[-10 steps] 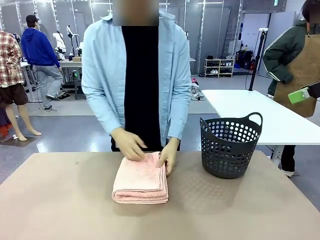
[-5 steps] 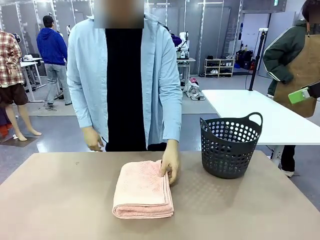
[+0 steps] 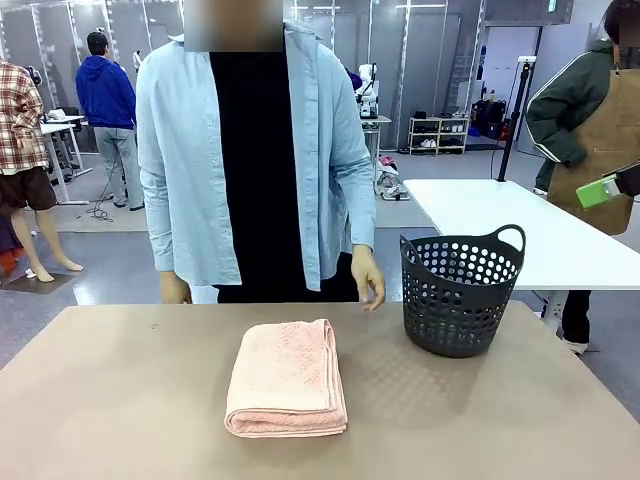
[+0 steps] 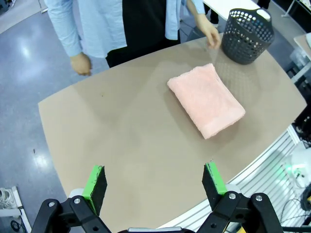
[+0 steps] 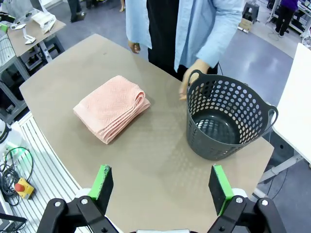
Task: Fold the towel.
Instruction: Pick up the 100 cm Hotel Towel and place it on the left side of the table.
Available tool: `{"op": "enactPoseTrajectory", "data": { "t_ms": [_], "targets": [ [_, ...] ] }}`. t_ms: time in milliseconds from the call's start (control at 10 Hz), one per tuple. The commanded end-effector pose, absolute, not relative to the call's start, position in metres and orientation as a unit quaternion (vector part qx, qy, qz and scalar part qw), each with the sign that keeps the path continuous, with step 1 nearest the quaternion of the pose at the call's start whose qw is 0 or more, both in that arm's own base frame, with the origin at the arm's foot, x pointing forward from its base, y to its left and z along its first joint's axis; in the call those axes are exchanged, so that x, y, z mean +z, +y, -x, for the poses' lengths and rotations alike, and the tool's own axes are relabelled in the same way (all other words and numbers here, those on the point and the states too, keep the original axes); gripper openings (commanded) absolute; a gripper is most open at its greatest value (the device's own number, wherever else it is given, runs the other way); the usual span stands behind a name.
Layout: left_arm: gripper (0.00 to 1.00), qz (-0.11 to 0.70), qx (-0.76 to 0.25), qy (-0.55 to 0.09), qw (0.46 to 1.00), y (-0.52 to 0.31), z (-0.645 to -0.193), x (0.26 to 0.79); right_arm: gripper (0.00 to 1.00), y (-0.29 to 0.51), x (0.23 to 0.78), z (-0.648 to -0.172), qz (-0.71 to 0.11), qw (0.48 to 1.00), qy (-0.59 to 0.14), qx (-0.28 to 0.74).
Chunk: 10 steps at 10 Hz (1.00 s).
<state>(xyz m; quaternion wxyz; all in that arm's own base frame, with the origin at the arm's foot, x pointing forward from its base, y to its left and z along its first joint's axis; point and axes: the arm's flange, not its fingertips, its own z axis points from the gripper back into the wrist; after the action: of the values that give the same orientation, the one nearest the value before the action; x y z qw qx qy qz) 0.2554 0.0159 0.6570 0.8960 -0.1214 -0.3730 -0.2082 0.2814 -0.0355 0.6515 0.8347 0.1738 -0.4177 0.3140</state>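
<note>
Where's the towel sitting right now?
In the front view the folded towel lies flat mid-table, left of the dark basket and apart from it, just in front of the person, whose hand is off it.

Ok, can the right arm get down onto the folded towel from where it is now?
Probably yes. The right gripper hangs open above the table, the towel lies folded in the open beside the basket, and the person's hand is off it, so nothing appears to block the way.
</note>
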Motion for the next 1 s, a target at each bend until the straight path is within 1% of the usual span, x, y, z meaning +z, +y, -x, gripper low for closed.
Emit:
{"op": "enactPoseTrajectory", "data": {
  "t_ms": [0,600,700,800,900],
  "targets": [
    [1.0,0.12,-0.198,-0.372,0.899,0.014,-0.258,0.658,1.0,-0.036,0.653,-0.281,-0.173,0.837,-0.418,0.307],
    [1.0,0.121,-0.208,-0.373,0.896,0.016,-0.255,0.657,1.0,-0.036,0.653,-0.281,-0.173,0.837,-0.418,0.307],
    [1.0,0.189,-0.182,-0.354,0.898,0.03,-0.275,0.656,1.0,-0.036,0.653,-0.281,-0.173,0.837,-0.418,0.307],
    [1.0,0.245,-0.188,-0.34,0.889,0.035,-0.295,0.65,1.0,-0.036,0.653,-0.281,-0.173,0.837,-0.418,0.307],
    [1.0,0.259,-0.181,-0.332,0.889,0.035,-0.317,0.641,1.0,-0.036,0.653,-0.281,-0.173,0.837,-0.418,0.307]
  ]
}}
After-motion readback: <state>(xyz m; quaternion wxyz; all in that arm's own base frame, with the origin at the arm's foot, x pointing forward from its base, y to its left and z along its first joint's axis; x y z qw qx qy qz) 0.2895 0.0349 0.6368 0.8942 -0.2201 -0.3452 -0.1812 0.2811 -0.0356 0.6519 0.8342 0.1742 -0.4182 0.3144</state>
